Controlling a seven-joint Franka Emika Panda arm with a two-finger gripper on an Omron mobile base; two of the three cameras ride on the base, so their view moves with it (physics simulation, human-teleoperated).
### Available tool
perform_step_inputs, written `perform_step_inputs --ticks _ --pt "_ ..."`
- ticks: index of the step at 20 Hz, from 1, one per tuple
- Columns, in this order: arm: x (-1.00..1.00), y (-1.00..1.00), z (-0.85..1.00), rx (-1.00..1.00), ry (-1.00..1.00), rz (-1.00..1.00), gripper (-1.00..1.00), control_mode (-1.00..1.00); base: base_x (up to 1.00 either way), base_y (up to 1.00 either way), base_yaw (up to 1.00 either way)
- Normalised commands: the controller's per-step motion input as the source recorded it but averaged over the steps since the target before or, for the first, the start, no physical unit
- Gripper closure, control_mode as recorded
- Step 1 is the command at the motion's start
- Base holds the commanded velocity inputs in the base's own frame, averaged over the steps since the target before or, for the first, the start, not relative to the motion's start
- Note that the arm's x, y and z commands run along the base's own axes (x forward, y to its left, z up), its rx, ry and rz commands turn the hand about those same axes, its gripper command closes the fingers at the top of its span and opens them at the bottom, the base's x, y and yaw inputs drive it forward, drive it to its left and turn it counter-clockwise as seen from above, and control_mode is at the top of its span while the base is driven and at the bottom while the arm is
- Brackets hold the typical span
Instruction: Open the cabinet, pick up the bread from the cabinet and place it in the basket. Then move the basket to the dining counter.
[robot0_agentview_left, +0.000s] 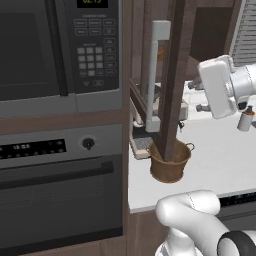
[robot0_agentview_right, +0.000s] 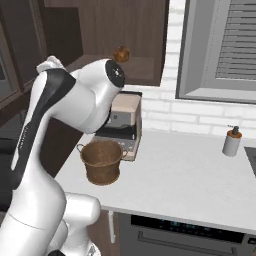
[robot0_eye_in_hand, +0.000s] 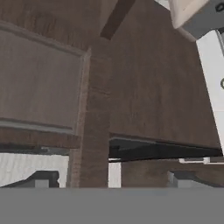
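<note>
**Cabinet door ajar, bread on the shelf, basket on the desk below**

Nearest the base, the white desk (robot0_agentview_right: 190, 185) runs along the wall, with a dark appliance front under its front edge. The basket (robot0_agentview_right: 102, 161) stands upright on the desk near its left end, its two small loop handles sticking out from opposite sides of the rim; in the left base view the basket (robot0_agentview_left: 170, 162) sits just behind the lower edge of the opened door. Just behind the basket, touching or nearly touching it, is a beige and dark coffee machine (robot0_agentview_right: 122, 122) against the brick wall. Well to the right on the desk stands a small soap dispenser (robot0_agentview_right: 231, 141), under a grey-framed window with closed blinds (robot0_agentview_right: 222, 47).

Left of the desk, a black oven (robot0_agentview_left: 55, 190) sits below a microwave (robot0_agentview_left: 55, 50) with a keypad.

Above the desk, the cabinet (robot0_agentview_right: 120, 35) hangs on the wall. Its door (robot0_agentview_left: 175, 75) stands swung out, edge-on to the left base camera, with the grey bar handle (robot0_agentview_left: 155, 75) on its face. The bread (robot0_agentview_right: 121, 53) rests on the cabinet's open shelf, above the coffee machine.

The arm reaches up beside the door. The hand camera looks closely at brown framed panelling, and whether the hand is open or closed, or holds anything, cannot be told.
</note>
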Motion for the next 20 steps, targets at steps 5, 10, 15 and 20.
perform_step_inputs --ticks 5,10,15,20 --pt "-0.03 -0.28 -0.25 -0.63 -0.41 0.01 -1.0 -1.0 0.0 0.0 0.0" --pt "0.02 -0.45 -0.07 -0.59 -0.4 0.0 -1.0 -1.0 0.0 0.0 0.0" --pt "0.3 -0.27 0.03 -0.27 -0.19 -0.01 -1.0 -1.0 0.0 0.0 0.0" --pt "0.37 -0.18 0.04 -0.01 0.0 -0.04 -1.0 -1.0 0.0 0.0 0.0"
